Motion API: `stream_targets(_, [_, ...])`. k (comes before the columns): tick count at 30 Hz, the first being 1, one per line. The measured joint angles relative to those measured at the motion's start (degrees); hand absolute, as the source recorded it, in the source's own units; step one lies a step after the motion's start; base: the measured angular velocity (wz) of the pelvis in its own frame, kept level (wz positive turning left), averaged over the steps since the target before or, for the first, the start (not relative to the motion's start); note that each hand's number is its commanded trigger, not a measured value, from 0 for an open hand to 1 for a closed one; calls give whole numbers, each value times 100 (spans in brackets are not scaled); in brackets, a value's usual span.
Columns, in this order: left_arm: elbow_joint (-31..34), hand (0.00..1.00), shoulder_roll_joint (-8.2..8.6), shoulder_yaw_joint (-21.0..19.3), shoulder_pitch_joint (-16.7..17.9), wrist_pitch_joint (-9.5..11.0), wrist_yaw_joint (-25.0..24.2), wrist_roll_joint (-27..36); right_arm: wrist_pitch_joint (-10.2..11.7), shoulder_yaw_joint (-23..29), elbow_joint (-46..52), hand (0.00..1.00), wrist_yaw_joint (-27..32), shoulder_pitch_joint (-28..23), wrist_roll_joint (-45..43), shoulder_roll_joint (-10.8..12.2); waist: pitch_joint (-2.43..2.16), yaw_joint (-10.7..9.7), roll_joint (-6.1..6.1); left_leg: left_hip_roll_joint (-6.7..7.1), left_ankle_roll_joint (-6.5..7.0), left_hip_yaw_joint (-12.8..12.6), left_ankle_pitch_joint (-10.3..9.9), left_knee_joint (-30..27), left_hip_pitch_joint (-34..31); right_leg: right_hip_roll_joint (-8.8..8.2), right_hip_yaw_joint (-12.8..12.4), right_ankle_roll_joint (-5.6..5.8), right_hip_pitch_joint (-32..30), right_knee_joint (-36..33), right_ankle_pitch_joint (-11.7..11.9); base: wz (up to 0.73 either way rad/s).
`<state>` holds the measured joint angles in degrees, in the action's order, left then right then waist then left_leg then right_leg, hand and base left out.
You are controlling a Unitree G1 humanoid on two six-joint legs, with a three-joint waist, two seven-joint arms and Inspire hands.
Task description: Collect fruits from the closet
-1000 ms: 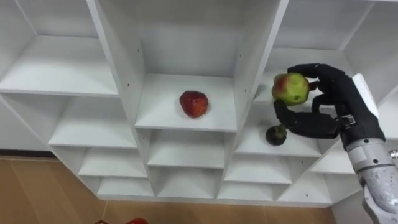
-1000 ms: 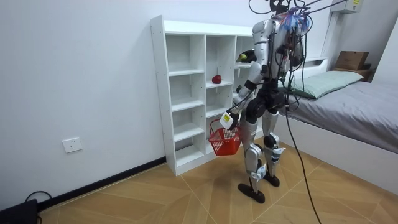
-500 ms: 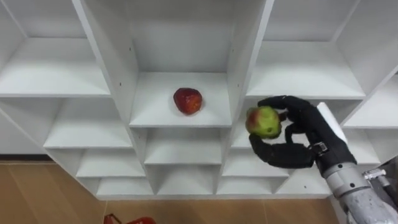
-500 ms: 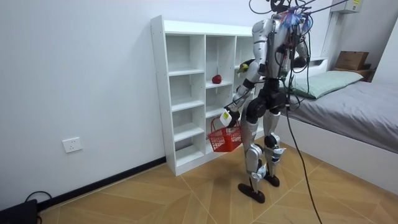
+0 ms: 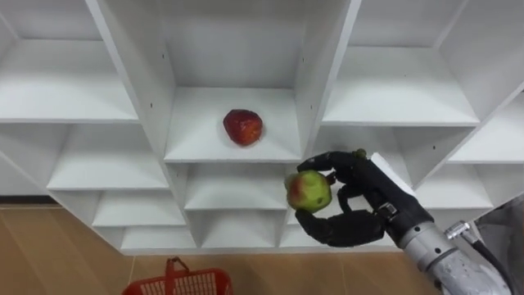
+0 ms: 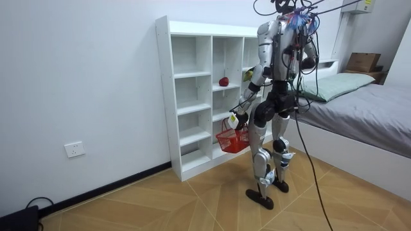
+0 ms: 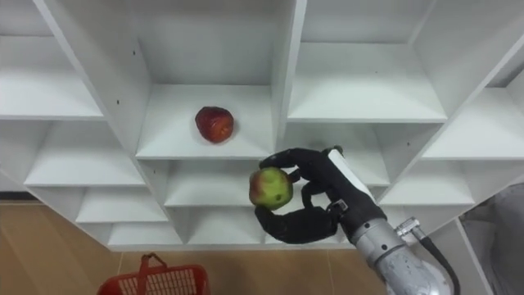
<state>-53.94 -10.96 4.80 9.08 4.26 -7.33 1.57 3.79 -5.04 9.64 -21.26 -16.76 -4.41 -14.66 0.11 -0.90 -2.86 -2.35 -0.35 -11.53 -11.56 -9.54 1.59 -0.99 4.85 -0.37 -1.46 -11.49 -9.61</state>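
Observation:
My right hand (image 5: 360,215) is shut on a green-and-red apple (image 5: 309,191), held in the air in front of the closet's lower middle shelves. A red apple (image 5: 242,126) lies on the middle shelf of the white closet (image 5: 196,147), up and to the left of that hand. Below, the rim and handle of a red basket (image 5: 176,282) show at the bottom edge. In the room view the basket (image 6: 232,137) hangs from my left hand (image 6: 234,120) in front of the closet (image 6: 186,64), with the red apple (image 6: 223,81) on its shelf above.
I stand close to the closet, facing it, on a wooden floor (image 6: 192,199). A bed (image 6: 366,115) stands behind me at the room view's right. The closet's other compartments are bare white shelves, but for a dark green fruit partly hidden behind my right hand.
My right hand has brought the green-and-red apple out of the right compartment, down and to the left. The basket now shows more at the eye view's bottom edge.

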Motion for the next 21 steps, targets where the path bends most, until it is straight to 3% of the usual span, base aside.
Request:
stream_targets(10, [63,100,-59,69,-120,14,-23,15,-18,-51,-96,100,-168,38,8,-3,9,7,-52,1,1,9,1,-37,-74,-2,-9,0,-71,-26,0,0])
stream_targets(16, [217,100,-73,335,-559,118,36,12,88,-118,-693,100,-57,637,15,24,45,-57,-96,-18,11,70,6,-244,-430,-16,45,-7,-301,-60,61,7])
stream_targets(21, [414,100,-78,363,-841,478,-27,26,295,-160,-1021,100,-15,1024,8,22,68,-26,-61,-22,14,67,7,-318,-623,-30,85,-11,-498,-120,65,0])
